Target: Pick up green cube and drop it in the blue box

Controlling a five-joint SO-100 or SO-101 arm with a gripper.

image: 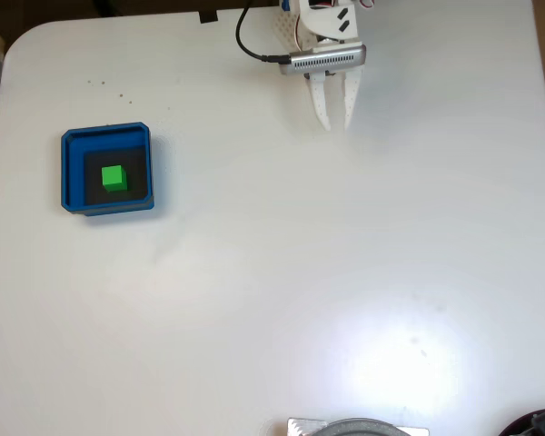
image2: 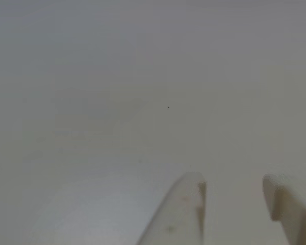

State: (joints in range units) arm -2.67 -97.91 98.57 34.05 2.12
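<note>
Cube (image: 114,177) sits on the dark floor of the blue box (image: 73,173), near the counter's (image: 282,272) left edge. Claw (image: 336,125) empty, slightly spread, at far edge. Task looks done.

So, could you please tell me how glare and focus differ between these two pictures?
In the fixed view, glare washes out the table at lower right, though the green cube stays sharp; in the other view, the gripper fingertips look soft and blurred.

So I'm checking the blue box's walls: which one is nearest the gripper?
The blue box's right-hand wall in the fixed view, facing the gripper; the green cube sits inside.
</note>
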